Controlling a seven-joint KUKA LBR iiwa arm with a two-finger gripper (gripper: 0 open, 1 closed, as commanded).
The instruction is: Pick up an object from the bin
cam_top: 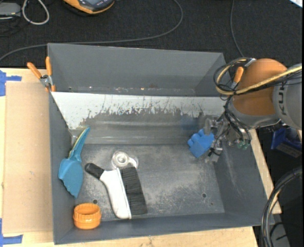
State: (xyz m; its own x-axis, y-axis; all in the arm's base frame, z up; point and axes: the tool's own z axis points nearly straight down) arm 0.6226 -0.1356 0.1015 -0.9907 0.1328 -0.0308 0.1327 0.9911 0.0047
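Note:
My gripper is at the right side of the bin, close to the right wall. A small blue block-like object sits between its fingers on the left side of the gripper, lifted slightly off the bin floor by the look of it. The fingers are shut on this blue piece.
On the bin's left lie a blue scoop, an orange ring-shaped lid, a white brush with black bristles and a small silver cap. The arm with its orange cover and cables hangs over the right rim.

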